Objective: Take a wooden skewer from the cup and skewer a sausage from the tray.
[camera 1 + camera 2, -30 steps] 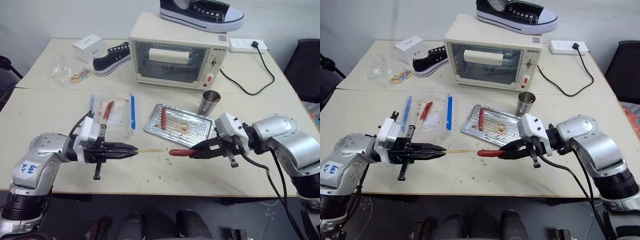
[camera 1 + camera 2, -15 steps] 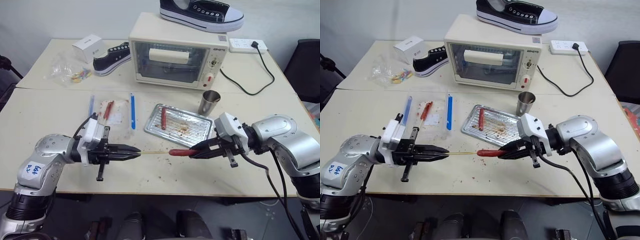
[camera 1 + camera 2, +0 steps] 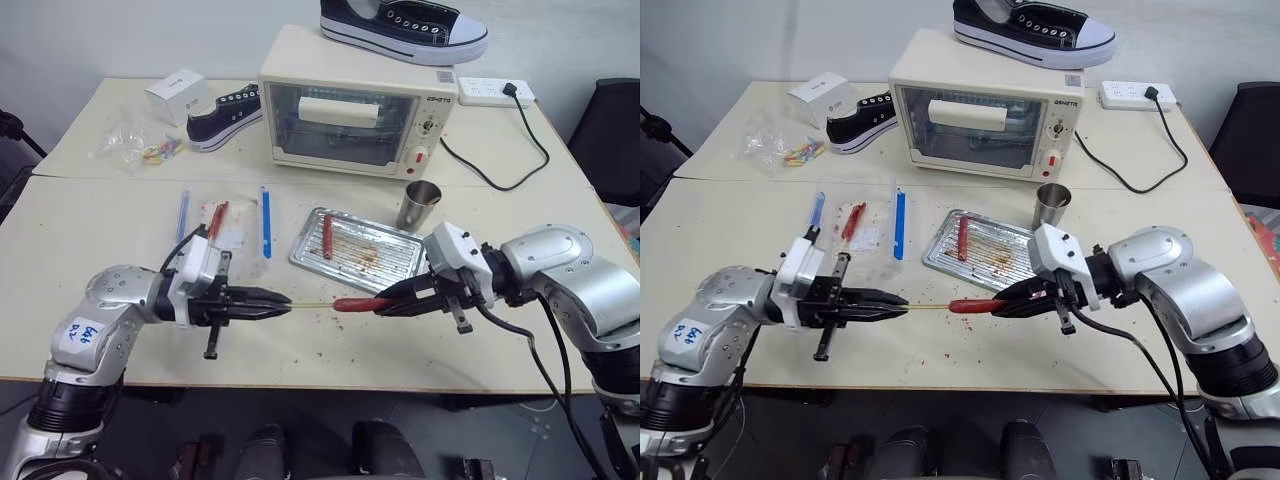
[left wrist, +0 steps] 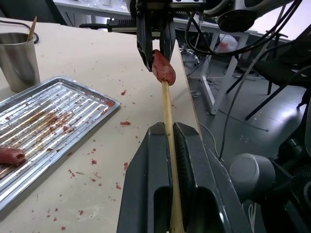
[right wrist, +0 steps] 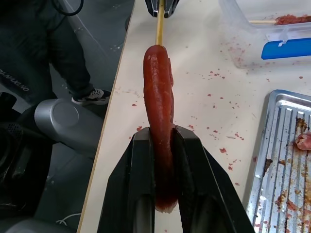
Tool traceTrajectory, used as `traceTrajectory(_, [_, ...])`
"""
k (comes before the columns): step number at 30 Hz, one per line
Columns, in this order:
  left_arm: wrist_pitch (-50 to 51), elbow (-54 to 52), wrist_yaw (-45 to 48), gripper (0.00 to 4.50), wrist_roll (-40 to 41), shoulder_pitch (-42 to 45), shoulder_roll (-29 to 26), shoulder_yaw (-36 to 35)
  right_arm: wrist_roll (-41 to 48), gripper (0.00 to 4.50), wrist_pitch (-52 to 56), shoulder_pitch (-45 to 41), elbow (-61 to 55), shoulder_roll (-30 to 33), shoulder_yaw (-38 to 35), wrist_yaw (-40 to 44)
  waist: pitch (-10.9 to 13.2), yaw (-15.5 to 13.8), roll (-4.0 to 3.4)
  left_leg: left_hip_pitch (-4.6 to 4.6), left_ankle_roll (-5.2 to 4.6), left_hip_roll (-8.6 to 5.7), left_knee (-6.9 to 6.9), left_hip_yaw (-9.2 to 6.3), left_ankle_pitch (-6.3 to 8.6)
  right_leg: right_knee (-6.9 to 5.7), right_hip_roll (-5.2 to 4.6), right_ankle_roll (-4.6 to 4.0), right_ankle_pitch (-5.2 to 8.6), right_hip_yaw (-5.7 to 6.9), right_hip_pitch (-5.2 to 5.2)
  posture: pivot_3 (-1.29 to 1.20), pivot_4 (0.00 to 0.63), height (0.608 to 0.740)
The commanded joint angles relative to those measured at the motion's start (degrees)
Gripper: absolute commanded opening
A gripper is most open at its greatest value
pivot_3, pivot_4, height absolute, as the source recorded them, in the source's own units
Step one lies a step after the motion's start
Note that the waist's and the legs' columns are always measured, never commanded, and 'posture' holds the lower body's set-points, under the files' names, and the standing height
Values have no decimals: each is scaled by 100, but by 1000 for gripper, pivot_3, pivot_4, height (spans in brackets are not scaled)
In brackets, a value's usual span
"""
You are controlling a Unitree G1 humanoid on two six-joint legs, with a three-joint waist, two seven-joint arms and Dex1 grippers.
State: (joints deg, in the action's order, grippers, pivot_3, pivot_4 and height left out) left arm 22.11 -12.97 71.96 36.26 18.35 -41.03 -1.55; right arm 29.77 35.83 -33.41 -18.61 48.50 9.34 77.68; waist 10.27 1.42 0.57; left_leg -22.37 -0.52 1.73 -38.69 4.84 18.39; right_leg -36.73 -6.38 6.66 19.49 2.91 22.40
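Gripping sausage (image 3: 352, 304), apparently skewered: right hand (image 3: 385, 303)

I count two claws of mine, the left claw (image 3: 285, 304) and the right claw (image 3: 381, 306); three sausages, one sausage (image 3: 352, 304) pinched in my right claw, a second sausage (image 3: 327, 236) lying on the single tray (image 3: 395, 262) and a third in the clear container; one wooden skewer (image 3: 312, 304) clamped in my left claw; one cup (image 3: 419, 206); one toaster oven (image 3: 355, 103); two sneakers (image 3: 404, 26); two blue strips (image 3: 265, 221); one white box (image 3: 176, 88); one power strip (image 3: 494, 91); one tabletop (image 3: 120, 223).
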Motion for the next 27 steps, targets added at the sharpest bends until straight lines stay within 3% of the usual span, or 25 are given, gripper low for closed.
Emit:
traceTrajectory(1, [-116, -75, -20, 0, -63, 116, 79, 52, 142, 523, 89, -177, -276, -54, 21, -26, 0, 1, 0, 0, 0, 0, 0, 0, 0, 0, 0, 0, 0, 0, 0, 0, 150, 740])
traceTrajectory(26, [-251, 68, -146, 0, -171, 204, 584, 232, 240, 523, 783, -519, -394, -338, 130, -382, 0, 0, 0, -2, -3, 0, -13, -2, 2, -8, -3, 0, 0, 2, 0, 0, 150, 740])
traceTrajectory(27, [-259, 68, -157, 0, -168, 195, 593, 224, 225, 722, 777, -514, -393, -341, 118, -405, 0, 0, 0, -2, -3, 0, -13, -2, 2, -8, -3, 0, 0, 2, 0, 0, 150, 740])
